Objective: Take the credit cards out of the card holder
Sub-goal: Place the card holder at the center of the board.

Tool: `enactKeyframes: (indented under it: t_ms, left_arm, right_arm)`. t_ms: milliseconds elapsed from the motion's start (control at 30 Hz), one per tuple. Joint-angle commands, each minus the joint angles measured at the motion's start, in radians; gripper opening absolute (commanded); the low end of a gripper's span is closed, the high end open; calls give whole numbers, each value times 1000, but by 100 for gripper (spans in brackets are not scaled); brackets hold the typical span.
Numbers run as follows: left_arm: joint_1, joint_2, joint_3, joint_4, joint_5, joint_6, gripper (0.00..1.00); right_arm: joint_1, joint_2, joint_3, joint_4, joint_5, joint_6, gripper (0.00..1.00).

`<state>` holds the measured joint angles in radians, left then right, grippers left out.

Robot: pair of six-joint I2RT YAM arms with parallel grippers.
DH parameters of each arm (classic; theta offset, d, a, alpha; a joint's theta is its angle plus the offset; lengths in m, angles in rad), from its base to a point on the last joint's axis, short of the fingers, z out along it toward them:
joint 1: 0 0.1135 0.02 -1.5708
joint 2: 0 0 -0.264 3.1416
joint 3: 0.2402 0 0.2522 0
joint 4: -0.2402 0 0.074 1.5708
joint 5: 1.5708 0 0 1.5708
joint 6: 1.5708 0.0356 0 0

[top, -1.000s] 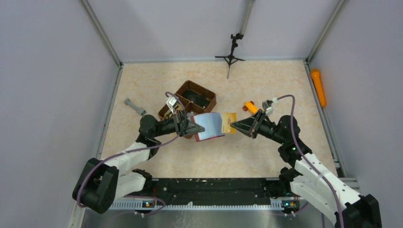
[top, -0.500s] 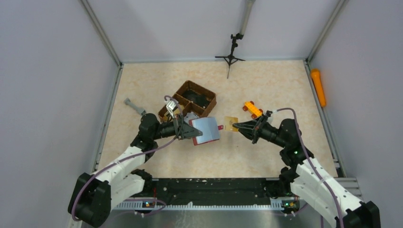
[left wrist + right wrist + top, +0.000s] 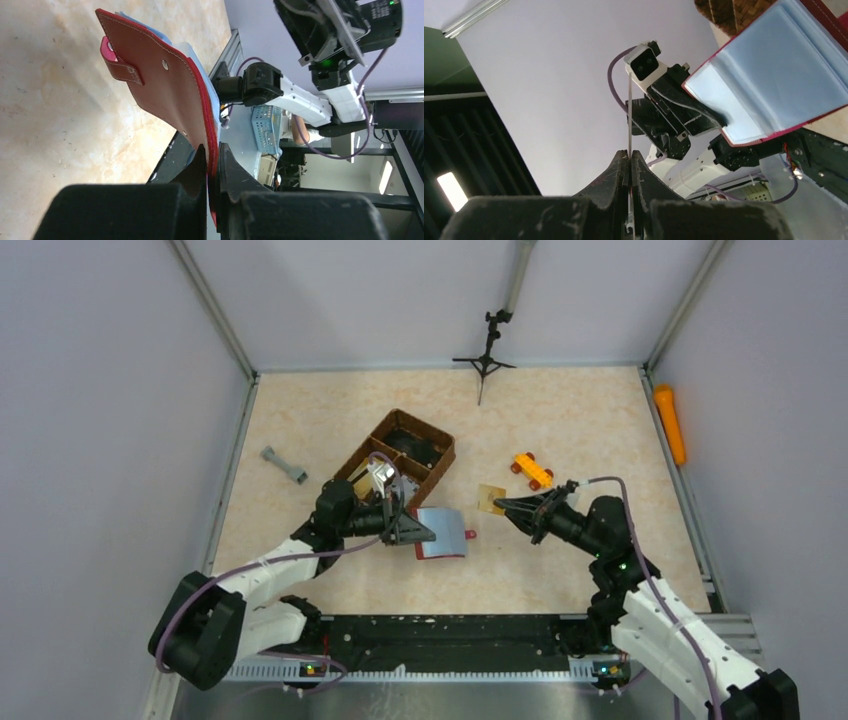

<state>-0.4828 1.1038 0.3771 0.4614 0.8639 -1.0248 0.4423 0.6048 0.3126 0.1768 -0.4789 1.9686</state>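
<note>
Card holder: one, dark red, stitched leather look. It was clamped by one edge in my left pincer, jaws closed down to the thickness of the leather. It fanned open ahead of those fingertips, with the pink snap tab at the far end and pale bluish clear sleeves inside.

Credit cards: I counted one, a tan card, pinched flat in my right pincer with jaws tight on it. It stuck out past the tips, apart from the holder. I couldn't tell if more sat in the sleeves.

Other items, one each: three-compartment basket just beyond my left pincer, orange toy car near and beyond my right tips, grey piece well left, tripod far ahead.

Bare table lay between my two pincers and ahead of the right one.
</note>
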Motion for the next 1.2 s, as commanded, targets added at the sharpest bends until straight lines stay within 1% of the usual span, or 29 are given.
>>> enactKeyframes:
  t_ms: [0, 100, 200, 300, 400, 467, 533, 633, 733, 900, 933, 967, 1000, 1067, 1167]
  left_arm:
    - [-39, 49, 45, 18, -39, 54, 0]
    - [-56, 81, 60, -41, -62, 108, 0]
    - [-67, 85, 80, -128, -93, 173, 3]
    - [-68, 81, 91, -189, -114, 219, 4]
    - [-68, 84, 102, -248, -137, 261, 4]
    - [-69, 91, 109, -280, -146, 283, 7]
    - [-71, 98, 124, -330, -162, 316, 21]
    - [-73, 73, 170, -468, -239, 386, 32]
    - [-74, 10, 209, -594, -307, 428, 48]
    - [-73, -139, 250, -670, -358, 437, 74]
    - [-74, -168, 254, -668, -356, 434, 81]
    - [-74, -195, 249, -639, -334, 426, 86]
    - [-74, -220, 235, -586, -293, 408, 88]
    - [-74, -251, 182, -390, -216, 324, 90]
    - [-75, -235, 99, -62, -139, 161, 90]
  right_arm:
    - [-6, 70, 78, 35, -9, -282, 0]
    - [-7, 142, 166, -1, -95, -622, 0]
    - [-7, 203, 220, -13, -210, -856, 0]
    - [-5, 211, 227, -24, -245, -977, 0]
    - [-6, 170, 208, -52, -203, -1071, 0]
    - [-6, 147, 194, -57, -190, -1112, 0]
    - [-7, 138, 186, -56, -192, -1130, 0]
    - [-6, 142, 183, -43, -220, -1150, 0]
    - [-6, 142, 175, -21, -239, -1158, 0]
    - [-6, 150, 153, 35, -256, -1148, 0]
    - [-7, 155, 150, 51, -262, -1140, 0]
    - [-6, 159, 144, 73, -273, -1130, 0]
    - [-5, 164, 138, 98, -286, -1116, 0]
    - [-5, 176, 123, 167, -317, -1081, 0]
    - [-5, 193, 100, 275, -351, -1026, 0]
